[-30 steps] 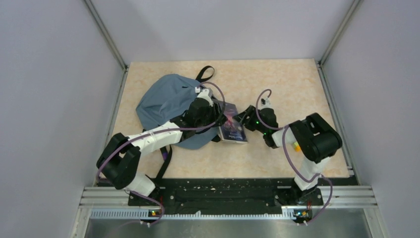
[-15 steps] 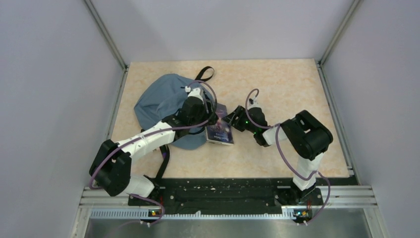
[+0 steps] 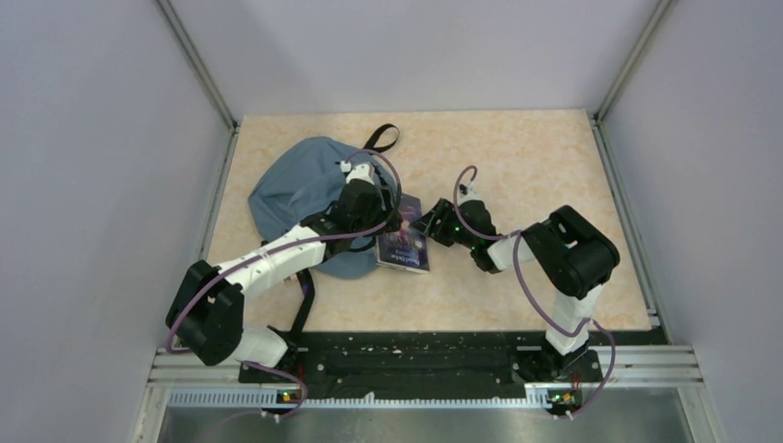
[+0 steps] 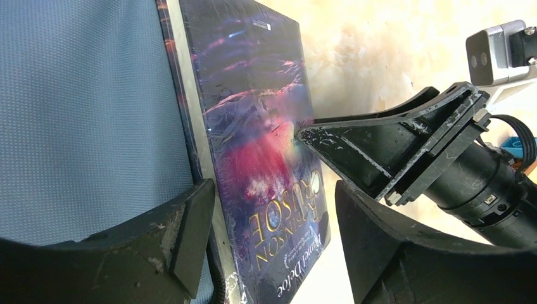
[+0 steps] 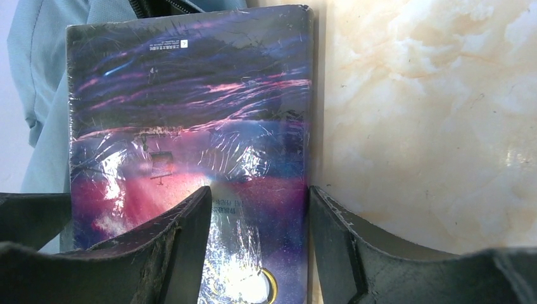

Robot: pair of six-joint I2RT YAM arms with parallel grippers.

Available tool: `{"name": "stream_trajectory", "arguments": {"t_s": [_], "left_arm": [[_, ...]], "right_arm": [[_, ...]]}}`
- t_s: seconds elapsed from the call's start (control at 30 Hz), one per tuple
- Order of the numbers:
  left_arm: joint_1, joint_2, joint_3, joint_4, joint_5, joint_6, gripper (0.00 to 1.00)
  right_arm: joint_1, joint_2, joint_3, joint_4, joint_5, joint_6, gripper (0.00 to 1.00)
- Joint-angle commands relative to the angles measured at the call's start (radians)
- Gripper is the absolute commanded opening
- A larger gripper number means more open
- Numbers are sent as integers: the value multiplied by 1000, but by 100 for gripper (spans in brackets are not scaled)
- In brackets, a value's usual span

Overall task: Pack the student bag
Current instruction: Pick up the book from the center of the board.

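Left claw (image 4: 273,190): released, 2 fingers (image 4: 171,247) spread wide, clenched on nothing. Between those fingers and just past their tips, a shrink-wrapped book (image 4: 253,126), purple and pink cover up, ROBINSON CRUSOE in gold lettering nearest the claw. Beside the left-hand fingertip, along the book's long edge, the grey-blue weave of the student bag (image 4: 82,114); touching that fingertip or only beside it, cannot tell. Past the right-hand finger, beige marbled table (image 4: 361,57).

Right claw (image 5: 258,193): likewise released, fingers apart, one above the book's cover, the right-hand one at the book's right edge, with a gap narrower than the book, gripping nothing. Seen from the left wrist, 1 black finger (image 4: 380,145) of it laid tip-first on the cover near the middle. Straight ahead of this claw, the book's far end against the bag at its black zipper (image 5: 158,6). To the right of the right-hand finger, marbled table.

From above: 2 claws tip to tip over the book. Behind and left of the left claw, the bag lying flat, partly under that arm, with a black loop (image 3: 381,138) at its far end and a black strap (image 3: 305,300) trailing back toward the arm bases. Book's left edge meeting the bag's edge.
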Motion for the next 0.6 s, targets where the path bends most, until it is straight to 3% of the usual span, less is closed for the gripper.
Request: {"name": "stream_trajectory", "arguments": {"t_s": [0.0, 0.57], "left_arm": [[-1, -46, 38, -7, -49, 5, 75], [0, -27, 23, -40, -55, -14, 76]], "right_arm": [[51, 45, 6, -122, -79, -19, 57], [60, 28, 11, -150, -52, -24, 56]]}}
